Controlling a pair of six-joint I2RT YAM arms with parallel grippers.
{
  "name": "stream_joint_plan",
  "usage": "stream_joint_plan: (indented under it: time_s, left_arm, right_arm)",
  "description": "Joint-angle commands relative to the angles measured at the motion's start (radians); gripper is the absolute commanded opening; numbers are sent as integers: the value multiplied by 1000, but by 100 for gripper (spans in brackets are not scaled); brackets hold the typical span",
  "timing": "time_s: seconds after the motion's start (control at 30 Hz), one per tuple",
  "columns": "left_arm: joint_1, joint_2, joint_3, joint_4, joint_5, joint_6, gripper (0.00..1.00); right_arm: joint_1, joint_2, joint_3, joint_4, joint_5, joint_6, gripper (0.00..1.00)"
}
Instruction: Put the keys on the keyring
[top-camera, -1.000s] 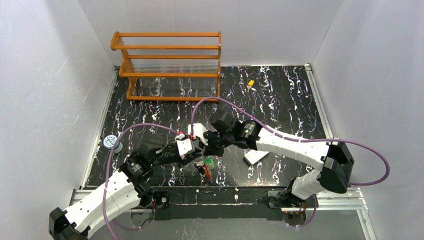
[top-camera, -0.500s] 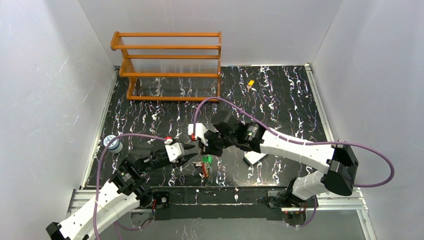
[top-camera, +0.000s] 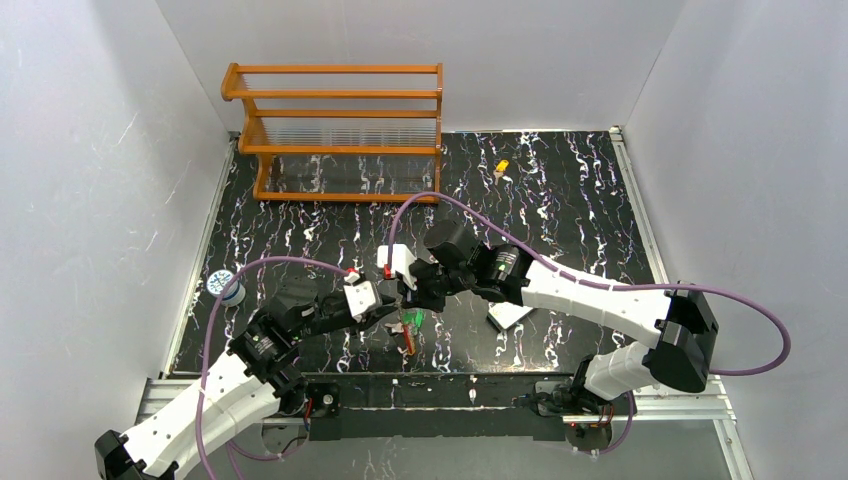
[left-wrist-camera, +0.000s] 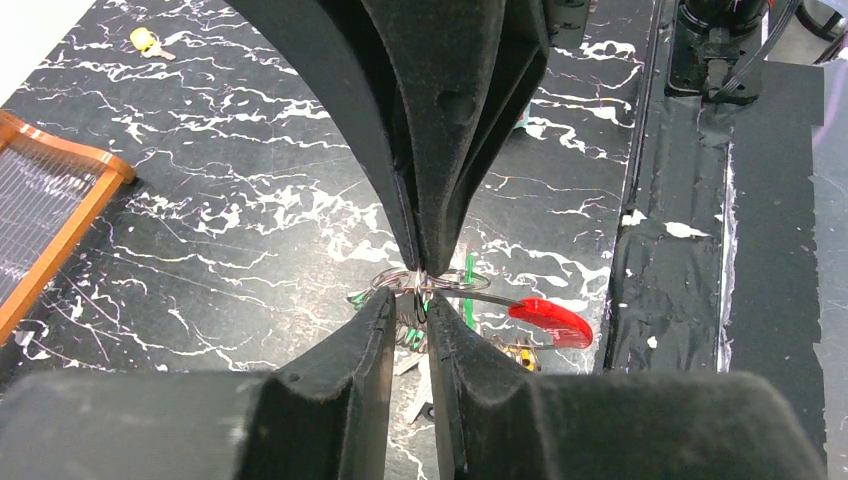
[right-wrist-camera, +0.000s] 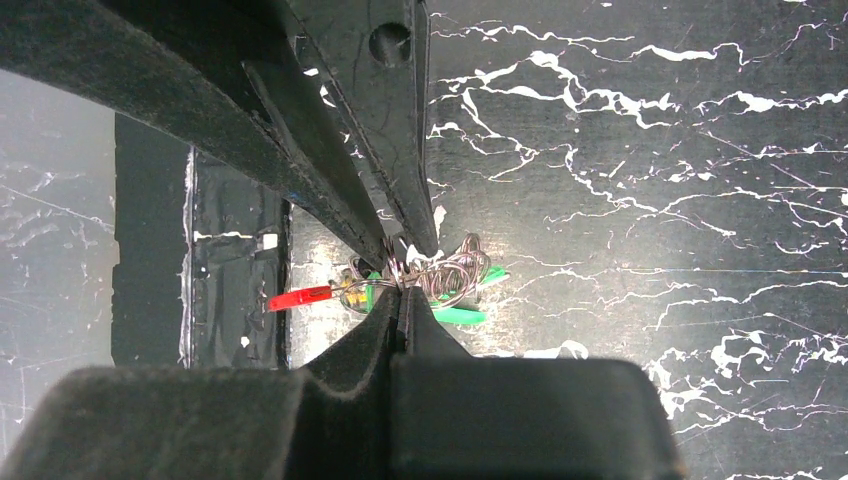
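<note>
Pinching the keyring (right-wrist-camera: 445, 272) in the right gripper (right-wrist-camera: 400, 290), left gripper (left-wrist-camera: 412, 305) narrowly spread, I judge the yellow key (top-camera: 502, 167) not yet threaded.

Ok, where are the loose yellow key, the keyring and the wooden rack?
yellow key (top-camera: 502, 167), top view, its yellow head.
keyring (right-wrist-camera: 450, 273), right wrist view, its wire coils.
wooden rack (top-camera: 335, 70), top view, its top rail.

The left gripper (top-camera: 387, 312), drawn back half a second ago, has come forward again to meet the right gripper (top-camera: 405, 299). Its slightly parted fingertips now straddle the keyring (right-wrist-camera: 450, 272).
</note>
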Motion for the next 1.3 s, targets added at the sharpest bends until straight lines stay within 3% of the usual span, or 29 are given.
stream_joint_plan:
  time_s: [0.0,0.33,0.37,0.5,0.6,0.97,1.27]
  left_arm:
    - [-5,11,14,-12,18,6,16]
    - [-5,16,29,-32,11,10,0]
    - [-5,9,29,-34,7,10,0]
    - [-5,-37,22,-26,-6,10,0]
    - [-4,-75,12,-6,-3,11,0]
    - [-5,-223,-41,96,31,1,0]
    - [-5,-263,-63,145,64,-6,0]
  right_arm:
    - [4,-35,7,66,-42,12,1]
    - [4,-29,-8,101,-58,26,1]
    - [4,-35,-16,113,-48,33,5]
    - [1,-93,-84,204,-21,61,37]
    - [-13,-160,-160,313,-28,92,44]
    - [-70,-372,-414,773,-188,151,45]
    - [-70,-307,-416,911,-315,215,41]
